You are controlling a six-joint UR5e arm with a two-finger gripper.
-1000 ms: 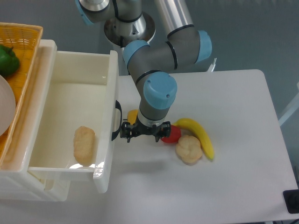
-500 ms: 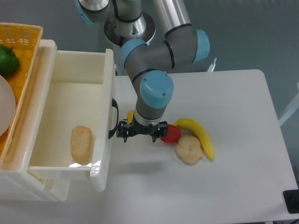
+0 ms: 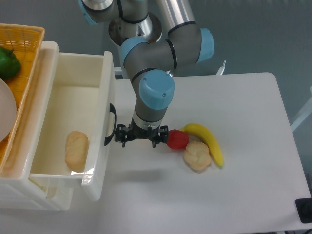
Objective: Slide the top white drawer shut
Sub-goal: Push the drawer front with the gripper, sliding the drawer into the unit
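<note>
Well above the table, the claw [image 3: 135, 138] sits right next to the black handle [image 3: 111, 125] of the top white drawer [image 3: 73, 97]. Its fingers are open, but I cannot tell if they touch the handle. That drawer is pulled out from the white cabinet [image 3: 44, 63]. Its front faces right, toward the claw, and the front's long side runs from top to bottom. A pale bun [image 3: 76, 150] lies inside. A red fruit [image 3: 177, 139], a banana [image 3: 207, 141] and another bun [image 3: 197, 156] lie on the table [image 3: 253, 146].
</note>
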